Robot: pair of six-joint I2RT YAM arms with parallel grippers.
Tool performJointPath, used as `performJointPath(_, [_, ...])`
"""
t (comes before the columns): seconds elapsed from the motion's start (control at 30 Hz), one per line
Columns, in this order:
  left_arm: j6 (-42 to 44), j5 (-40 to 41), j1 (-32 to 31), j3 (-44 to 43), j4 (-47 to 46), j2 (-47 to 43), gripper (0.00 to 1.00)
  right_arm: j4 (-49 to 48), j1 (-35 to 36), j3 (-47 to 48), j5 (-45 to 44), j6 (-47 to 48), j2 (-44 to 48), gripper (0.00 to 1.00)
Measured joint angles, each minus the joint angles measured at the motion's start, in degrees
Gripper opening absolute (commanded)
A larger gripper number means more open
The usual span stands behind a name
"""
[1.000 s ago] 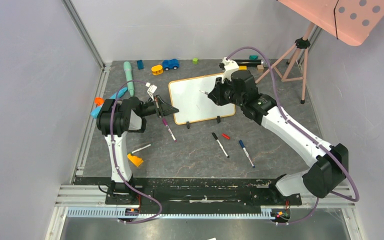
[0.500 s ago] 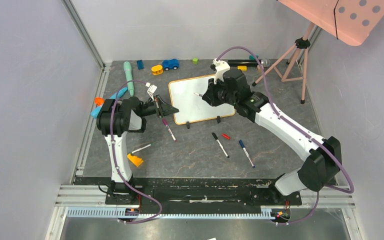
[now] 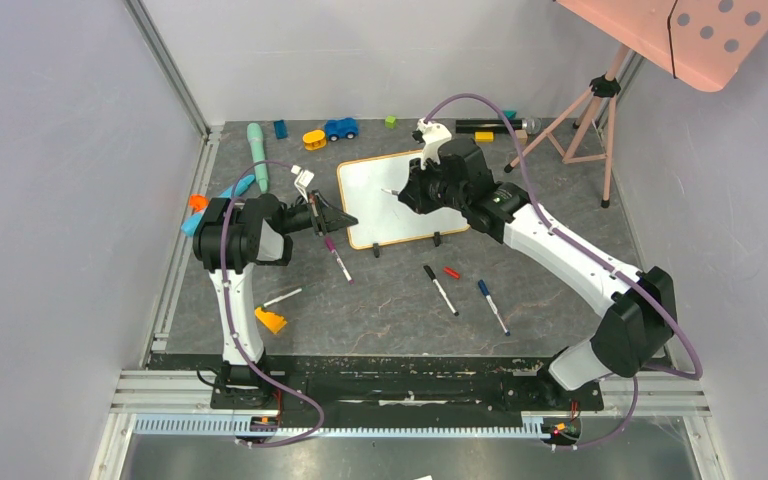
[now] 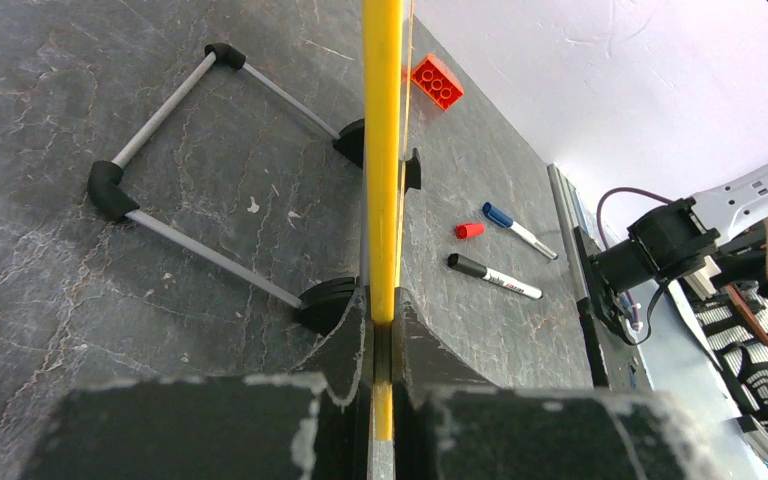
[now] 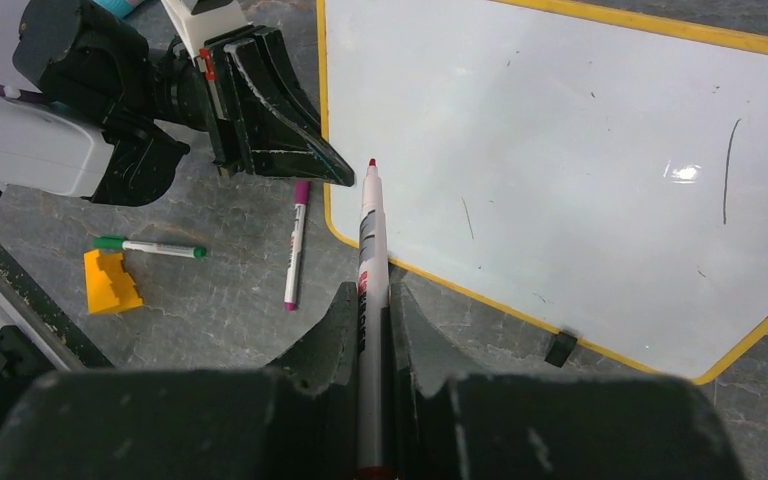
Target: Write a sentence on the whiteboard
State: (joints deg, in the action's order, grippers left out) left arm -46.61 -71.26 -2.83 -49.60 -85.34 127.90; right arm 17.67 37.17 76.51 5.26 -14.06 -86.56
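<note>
Right gripper (image 5: 372, 295), shut tight on a white marker (image 5: 370, 235) with a red tip, pinched low on its body, cap off. Close by on the left of it, a purple marker (image 5: 295, 245) flat on the grey table (image 5: 210, 320). Farther left, a green marker (image 5: 150, 246) and a yellow block (image 5: 110, 282). Just past the red tip, the left side of the whiteboard (image 5: 560, 150) with its yellow-orange frame. Right beside the tip, on the left, the left gripper (image 5: 295, 140), also shut, biting the thin edge of that frame to keep the board in place.

Looks light, thin and stiff, that board, with a smooth, slippery face. Perched on small black clip feet (image 5: 560, 348), so easy to push away or tip over with a hard press. Best held by the frame edge, never by the white face, and pressed on only softly with the tip. Marker thin and smooth too, so likely to slide in the jaws if pushed hard.

No red words on the white face yet, only a few faint old marks. Tip touching the board or floating just over it? Cannot tell. Right end of the board cut off in the right wrist view, and partly covered by the right arm (image 3: 560, 255) from above. From the left wrist, only the edge of the board, like a yellow line, with a grey rod stand (image 4: 200, 255) behind it. Flat, leaning or upright? Hard to say.
</note>
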Motion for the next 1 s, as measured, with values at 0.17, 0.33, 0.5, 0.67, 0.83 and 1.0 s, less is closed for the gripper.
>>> performJointPath(0.17, [0.0,0.1,0.0,0.0,0.0,0.0,0.02,0.0,0.0,0.0,-0.2,0.7,0.0,0.0])
performJointPath(0.33, [0.0,0.1,0.0,0.0,0.0,0.0,0.02,0.0,0.0,0.0,-0.9,1.6,0.0,0.0])
performJointPath(0.5, [0.0,0.1,0.0,0.0,0.0,0.0,0.02,1.0,0.2,0.3,-1.6,3.4,-0.1,0.0])
performJointPath(0.67, [0.0,0.1,0.0,0.0,0.0,0.0,0.02,1.6,1.7,1.9,-3.3,4.6,-0.7,0.0])
performJointPath(0.83, [0.0,0.1,0.0,0.0,0.0,0.0,0.02,1.6,4.2,2.7,-5.7,5.1,-1.4,0.0])
performJointPath(1.0, [0.0,0.1,0.0,0.0,0.0,0.0,0.02,1.5,5.6,3.0,-7.1,5.2,-2.8,0.0])
